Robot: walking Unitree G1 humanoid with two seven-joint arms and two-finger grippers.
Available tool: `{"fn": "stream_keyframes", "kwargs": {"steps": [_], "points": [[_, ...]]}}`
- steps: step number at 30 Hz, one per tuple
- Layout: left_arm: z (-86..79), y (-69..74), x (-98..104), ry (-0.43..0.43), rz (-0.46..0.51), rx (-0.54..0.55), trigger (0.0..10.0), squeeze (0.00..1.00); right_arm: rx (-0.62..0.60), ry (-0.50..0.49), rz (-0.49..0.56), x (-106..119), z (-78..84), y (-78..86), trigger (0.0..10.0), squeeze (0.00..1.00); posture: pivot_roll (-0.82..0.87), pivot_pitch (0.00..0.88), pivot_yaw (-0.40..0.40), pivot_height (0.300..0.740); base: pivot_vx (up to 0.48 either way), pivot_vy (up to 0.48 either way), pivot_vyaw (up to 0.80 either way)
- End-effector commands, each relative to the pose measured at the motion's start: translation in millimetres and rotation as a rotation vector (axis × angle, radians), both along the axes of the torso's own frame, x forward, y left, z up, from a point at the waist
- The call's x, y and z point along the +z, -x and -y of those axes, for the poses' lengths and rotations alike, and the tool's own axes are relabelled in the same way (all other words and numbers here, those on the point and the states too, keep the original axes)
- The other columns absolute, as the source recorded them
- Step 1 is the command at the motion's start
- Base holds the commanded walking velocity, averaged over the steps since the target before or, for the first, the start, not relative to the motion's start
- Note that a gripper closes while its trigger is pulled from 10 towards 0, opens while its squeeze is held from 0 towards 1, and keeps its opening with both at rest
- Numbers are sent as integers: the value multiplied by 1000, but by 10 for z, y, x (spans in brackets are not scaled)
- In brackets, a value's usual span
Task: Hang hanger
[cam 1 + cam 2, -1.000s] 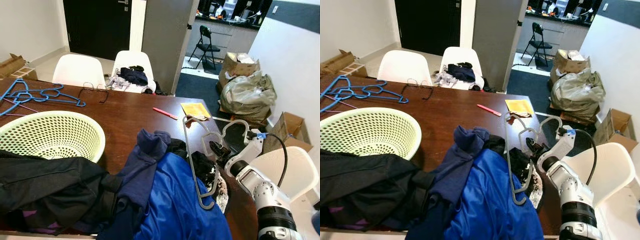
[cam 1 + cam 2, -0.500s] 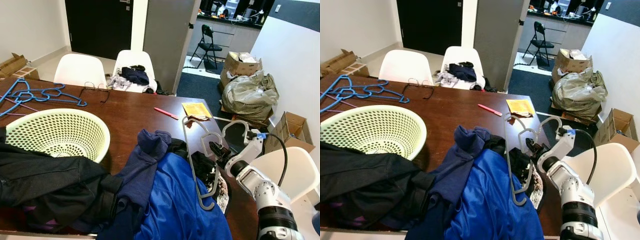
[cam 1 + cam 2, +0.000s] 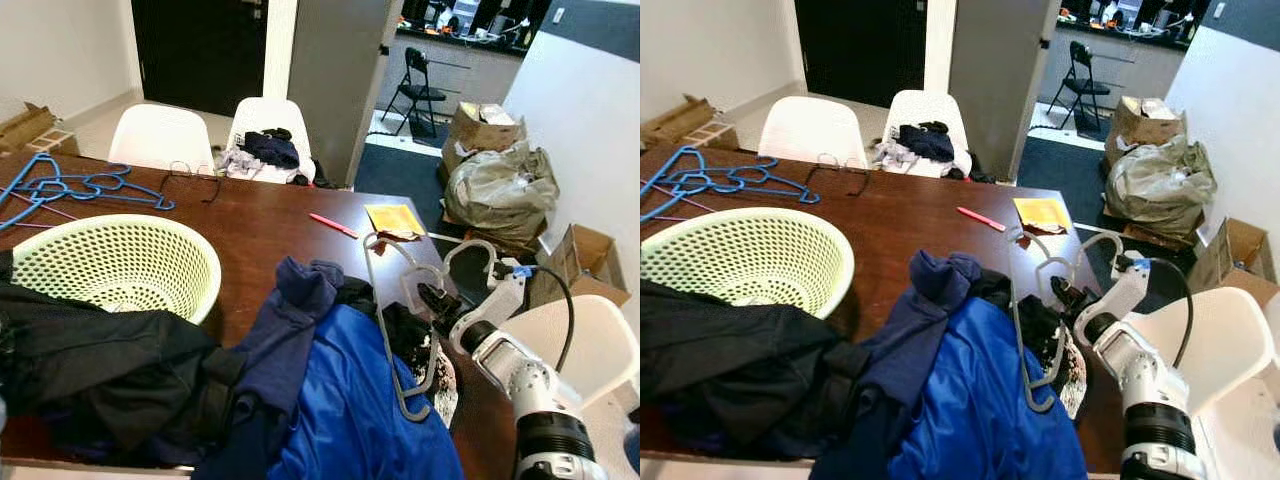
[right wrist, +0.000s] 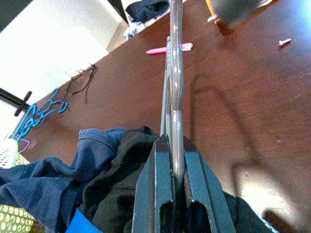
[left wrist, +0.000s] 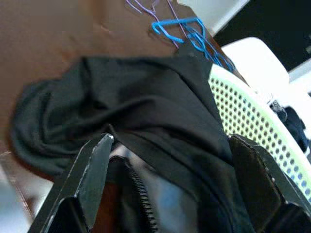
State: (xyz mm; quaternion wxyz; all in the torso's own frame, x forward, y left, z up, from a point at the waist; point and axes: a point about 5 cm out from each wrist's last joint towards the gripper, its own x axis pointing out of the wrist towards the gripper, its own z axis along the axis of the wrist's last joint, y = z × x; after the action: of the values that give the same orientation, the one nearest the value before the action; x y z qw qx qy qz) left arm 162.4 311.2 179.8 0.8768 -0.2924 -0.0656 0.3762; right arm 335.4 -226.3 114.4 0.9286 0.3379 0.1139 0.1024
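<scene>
Grey and thin, the hanger [image 3: 395,330] is sitting pinched in the right gripper [image 4: 171,167] much as it was a second ago, raised above the heap of clothes at the near right corner of the desk [image 3: 270,225]; between the earlier pictures and now nothing on the desk is shifting, and only the left gripper is moving and the head camera drifting a little, so the hang itself is looking not yet begun. The right arm is reaching in from the desk's right edge, forearm angled up and toward the far side, its two black fingers closing narrow on the hanger's wire with the hook end pointing right, past the desk's edge. Below the hanger the blue garment [image 3: 350,410] and the dark navy one [image 3: 300,300] are lying bunched together. The left gripper [image 5: 170,184] is hanging with its fingers spread wide over the black jacket [image 3: 110,360] at the near left edge, beside the pale green basket [image 3: 60,245]. Blue hangers [image 3: 70,187] are resting at the far left corner.
</scene>
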Motion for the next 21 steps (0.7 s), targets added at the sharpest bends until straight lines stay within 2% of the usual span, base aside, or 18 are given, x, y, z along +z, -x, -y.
{"fn": "stream_keyframes", "kwargs": {"steps": [1, 2, 3, 4, 5, 6, 9, 11, 12, 16, 19, 21], "points": [[257, 86, -362, 234, -1, 54, 10000, 235, -3, 4, -23, -41, 27, 15, 10000, 0, 160, 0, -127, 740, 0, 0, 0], [257, 86, -362, 234, -1, 54, 10000, 235, -3, 4, -23, -41, 27, 15, 10000, 0, 160, 0, -127, 740, 0, 0, 0], [336, 125, -439, 315, 26, 89, 10000, 153, 2, 5, -25, -43, 23, 12, 10000, 0, 160, 0, -127, 740, 0, 0, 0], [336, 125, -439, 315, 26, 89, 10000, 153, 2, 5, -25, -43, 23, 12, 10000, 0, 160, 0, -127, 740, 0, 0, 0], [396, 165, -475, 381, 57, 123, 10000, 0, 5, 4, -26, -44, 18, 10, 10000, 0, 160, 0, -127, 740, 0, 0, 0], [396, 165, -475, 381, 57, 123, 10000, 0, 5, 4, -26, -44, 18, 10, 10000, 0, 160, 0, -127, 740, 0, 0, 0], [518, 228, -473, 463, 114, 149, 10000, 0, 7, 2, -26, -46, 13, 5, 10000, 0, 168, 0, -126, 740, 0, 0, 0], [518, 228, -473, 463, 114, 149, 10000, 0, 7, 2, -26, -46, 13, 5, 10000, 0, 168, 0, -126, 740, 0, 0, 0], [561, 271, -484, 498, 120, 163, 10000, 0, 7, -2, -26, -44, 13, 1, 10000, 0, 172, 0, -127, 740, 0, 0, 0], [529, 380, -590, 556, 116, 218, 10000, 0, 8, -9, -25, -40, 11, -3, 10000, 0, 171, 0, -128, 740, 0, 0, 0], [499, 395, -611, 563, 120, 233, 10000, 0, 9, -9, -25, -38, 12, -5, 10000, 0, 169, 0, -134, 740, 0, 0, 0], [410, 417, -675, 554, 114, 240, 10000, 0, 13, -9, -26, -36, 11, -12, 10000, 0, 172, 0, -144, 740, 0, 0, 0]]}}
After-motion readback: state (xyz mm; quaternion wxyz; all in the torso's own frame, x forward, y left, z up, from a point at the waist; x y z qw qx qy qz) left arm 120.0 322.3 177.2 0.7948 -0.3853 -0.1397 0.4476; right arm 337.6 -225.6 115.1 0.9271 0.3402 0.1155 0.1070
